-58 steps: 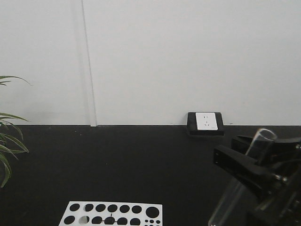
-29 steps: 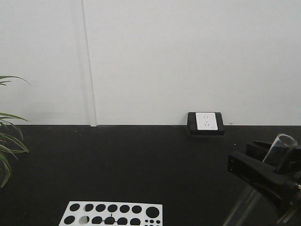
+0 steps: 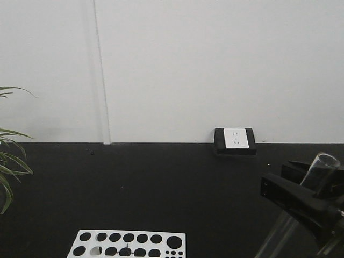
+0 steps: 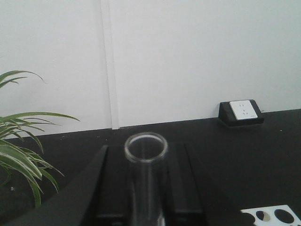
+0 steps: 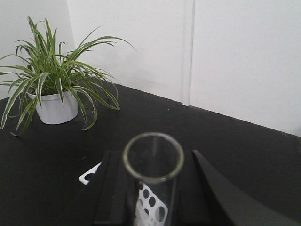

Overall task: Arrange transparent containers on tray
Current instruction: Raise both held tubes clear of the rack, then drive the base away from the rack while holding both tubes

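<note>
Jaws of my right gripper [image 5: 153, 155] clamp the wider test tube [image 5: 153, 188], rim up, tilted above the black table [image 3: 161, 183]; my left gripper [image 4: 146, 150] jaws apparently clamp the narrower test tube [image 4: 146, 188]. White perforated rack [image 3: 129, 244] lies on the table nearby.

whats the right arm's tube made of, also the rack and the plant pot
Tube: looks like clear glass, glossy; the rack shows through its wall, though clear plastic is possible. Rack: white matte sheet with punched round holes, probably plastic. Pot: plain white, smooth; ceramic or plastic, can't tell.
</note>
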Motion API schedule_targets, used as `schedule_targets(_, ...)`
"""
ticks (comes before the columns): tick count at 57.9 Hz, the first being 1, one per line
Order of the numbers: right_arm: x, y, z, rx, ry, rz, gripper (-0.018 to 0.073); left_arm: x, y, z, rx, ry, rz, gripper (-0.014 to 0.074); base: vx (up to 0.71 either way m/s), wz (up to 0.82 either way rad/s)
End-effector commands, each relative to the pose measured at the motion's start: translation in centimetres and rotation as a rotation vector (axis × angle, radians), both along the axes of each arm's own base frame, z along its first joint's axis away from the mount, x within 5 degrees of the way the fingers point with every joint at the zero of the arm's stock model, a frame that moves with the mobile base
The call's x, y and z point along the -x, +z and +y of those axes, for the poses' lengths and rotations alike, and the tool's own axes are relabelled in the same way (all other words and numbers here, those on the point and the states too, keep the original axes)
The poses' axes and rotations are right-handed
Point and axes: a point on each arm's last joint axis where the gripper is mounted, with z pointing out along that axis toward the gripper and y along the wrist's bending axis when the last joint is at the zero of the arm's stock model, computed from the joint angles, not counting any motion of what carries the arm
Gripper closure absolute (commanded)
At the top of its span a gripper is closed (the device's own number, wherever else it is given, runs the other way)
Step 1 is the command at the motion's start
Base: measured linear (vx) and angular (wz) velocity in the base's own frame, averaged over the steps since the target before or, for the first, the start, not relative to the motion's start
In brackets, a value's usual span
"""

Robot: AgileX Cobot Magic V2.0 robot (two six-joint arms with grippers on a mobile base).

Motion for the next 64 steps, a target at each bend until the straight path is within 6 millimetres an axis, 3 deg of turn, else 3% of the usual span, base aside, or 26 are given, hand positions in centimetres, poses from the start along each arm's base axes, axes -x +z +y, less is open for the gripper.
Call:
schedule_targets(1, 0.18, 1.84, -0.19, -0.061, 0.001, -0.104, 0.0572, 0.25, 1.87, -0.13, 0.018, -0.019, -0.107, 0.0486, 0.00, 0.00)
schedule_targets(33, 0.18, 1.84, -0.19, -0.061, 0.001, -0.104, 0.0572, 0.25, 1.87, -0.13, 0.018, -0.019, -0.107, 0.0486, -0.04, 0.01)
schedule_targets(64, 0.18, 1.84, -0.19, -0.061, 0.001, -0.104, 0.0572, 0.25, 1.87, -0.13, 0.018, -0.019, -0.107, 0.0486, -0.21, -0.02)
